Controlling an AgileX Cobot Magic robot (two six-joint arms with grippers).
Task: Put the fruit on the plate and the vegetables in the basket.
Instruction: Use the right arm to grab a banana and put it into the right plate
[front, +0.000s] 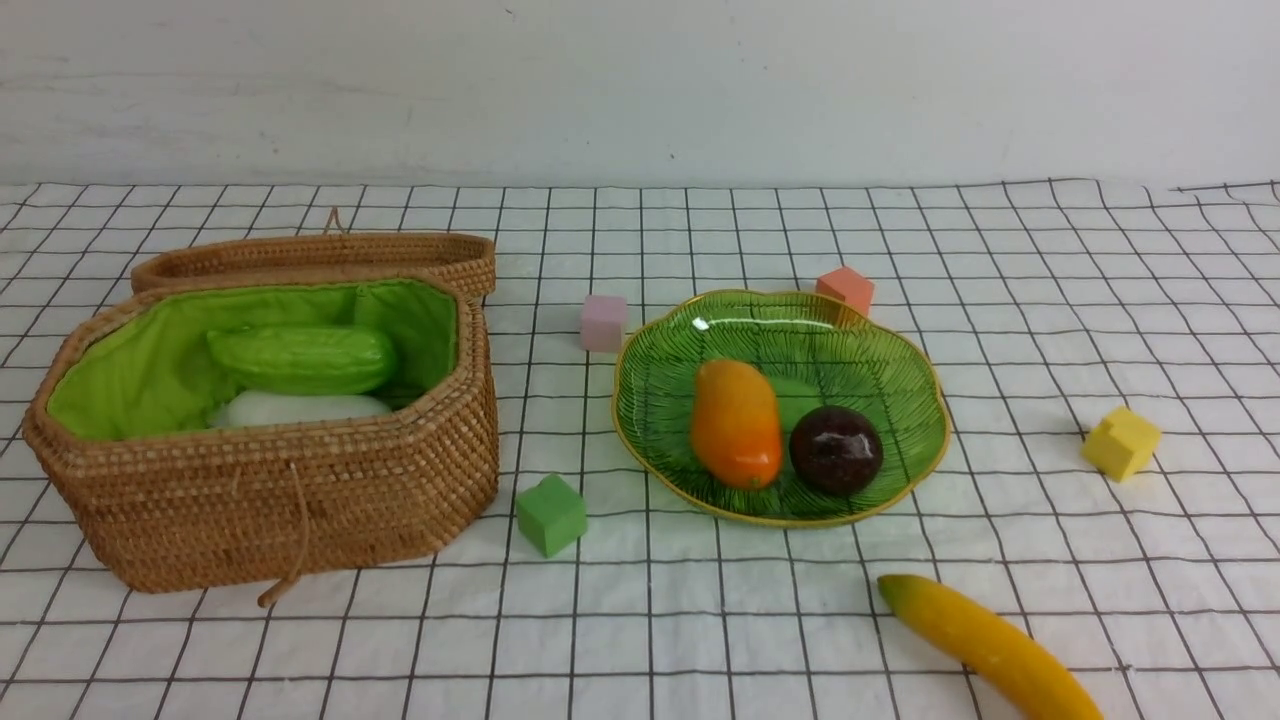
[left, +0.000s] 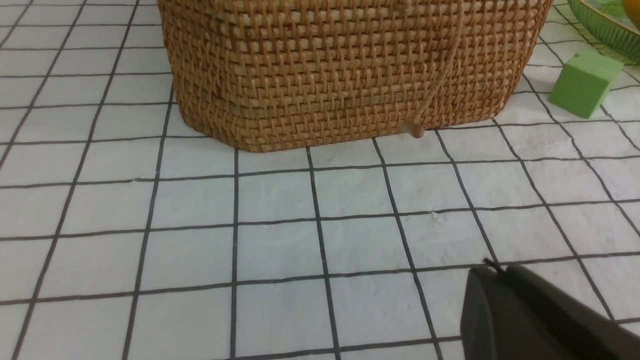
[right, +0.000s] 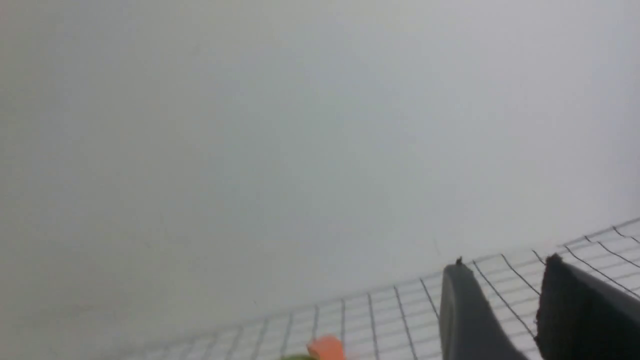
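Resting on the plate (front: 790, 335), mango (front: 736, 422) and mangosteen (front: 836, 450) lie side by side; the banana (front: 990, 645) lies on the checked cloth (front: 700, 620) at the plate's five o'clock. Gourd (front: 300, 358) and radish (front: 300, 408) sit in the basket (front: 290, 500) at nine o'clock. Left gripper (left: 500, 277) pressed together, right gripper (right: 505, 270) spread, empty.

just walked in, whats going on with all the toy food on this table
A two-armed robot is sorting toy food, and right now neither gripper holds anything. The left gripper is shut, low over the checked cloth on the near side of the wicker basket. The right gripper is open and faces the wall. The gourd and white radish lie in the basket. The mango and mangosteen sit on the green plate. The banana lies on the cloth, not yet on the plate.
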